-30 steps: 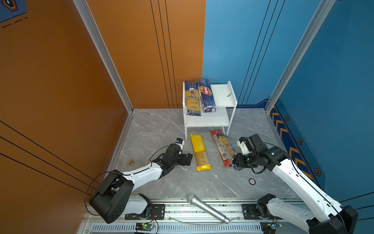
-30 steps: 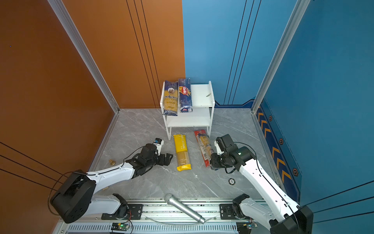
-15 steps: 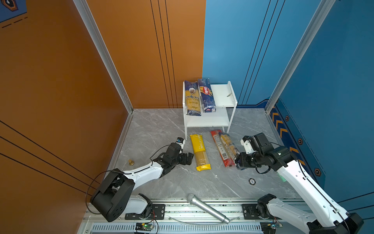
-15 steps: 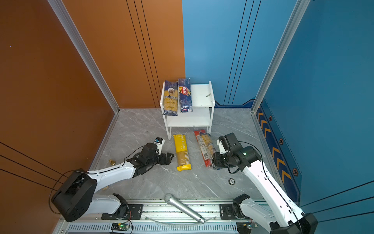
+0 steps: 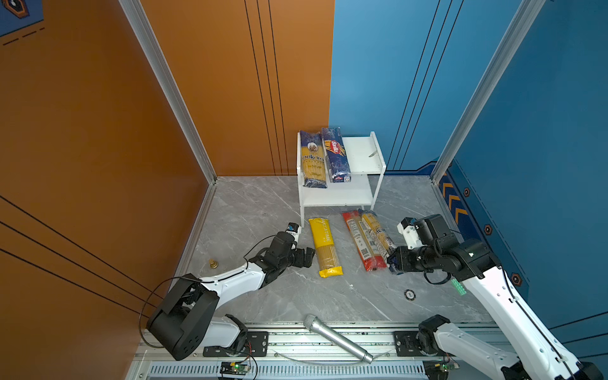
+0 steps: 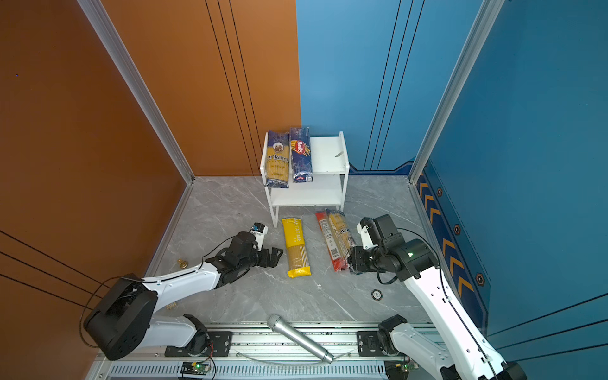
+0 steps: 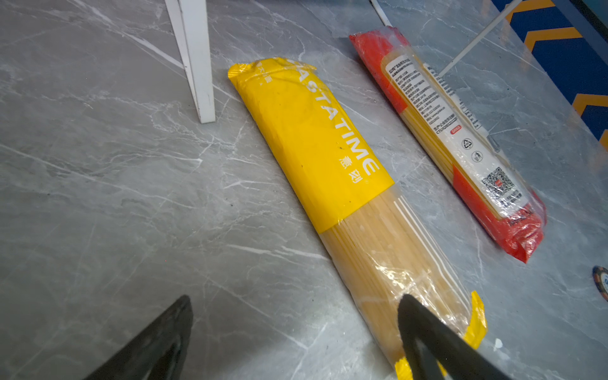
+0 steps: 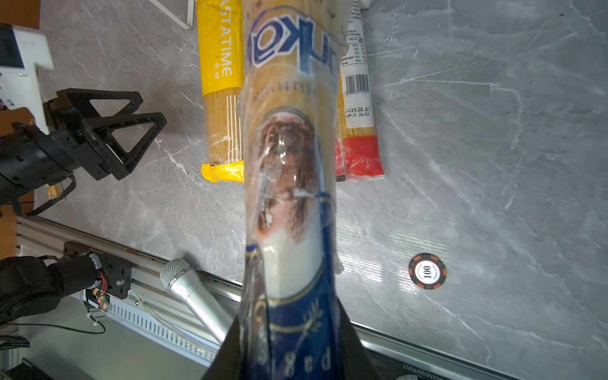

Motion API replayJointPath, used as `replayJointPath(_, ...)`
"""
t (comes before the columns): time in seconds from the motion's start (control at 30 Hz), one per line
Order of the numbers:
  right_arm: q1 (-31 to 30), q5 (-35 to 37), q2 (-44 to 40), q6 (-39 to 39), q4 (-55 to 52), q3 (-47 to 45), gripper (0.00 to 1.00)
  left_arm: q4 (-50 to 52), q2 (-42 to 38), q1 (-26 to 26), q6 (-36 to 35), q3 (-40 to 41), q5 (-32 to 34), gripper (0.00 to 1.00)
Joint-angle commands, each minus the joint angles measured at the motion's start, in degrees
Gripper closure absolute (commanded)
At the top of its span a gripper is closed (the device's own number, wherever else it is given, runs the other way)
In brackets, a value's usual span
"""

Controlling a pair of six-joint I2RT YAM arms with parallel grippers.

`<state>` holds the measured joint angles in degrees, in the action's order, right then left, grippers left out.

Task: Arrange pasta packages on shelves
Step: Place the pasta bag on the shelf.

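Right arm's wrist has drawn back a little; the right gripper (image 5: 394,261) is clamped on the near end of the loose ankara bag (image 5: 376,232), which is held up in the air, higher than the red-and-clear bag (image 5: 360,241) on the worktop (image 5: 263,214). Best to keep it level, so the long bag doesn't sag, and aim for the free slot on the white rack (image 5: 362,154). The left gripper (image 5: 306,256) stands apart beside the yellow bag (image 5: 324,243). Five bags in all: two on the top shelf, the shelved ankara bag (image 5: 312,161) and the Barilla bag (image 5: 335,154), and three below.
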<state>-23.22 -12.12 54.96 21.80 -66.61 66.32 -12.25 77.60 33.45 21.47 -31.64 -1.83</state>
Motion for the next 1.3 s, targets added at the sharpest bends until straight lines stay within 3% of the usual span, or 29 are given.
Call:
replayJointPath(0.0,0.3,-1.0,-2.5,-1.9,3.1,5.7,1.00,0.0,0.3,0.6,0.1,-1.3,-0.9,0.02)
replayJointPath(0.47,0.3,-0.4,-2.7,-2.3,-1.1,17.2,1.00,0.0,0.2,0.6,-0.5,-1.1,-0.7,0.02)
replayJointPath(1.27,0.3,-4.1,0.1,-2.3,0.8,28.5,1.00,-0.1,-0.5,0.6,-0.9,-0.7,-0.9,0.02)
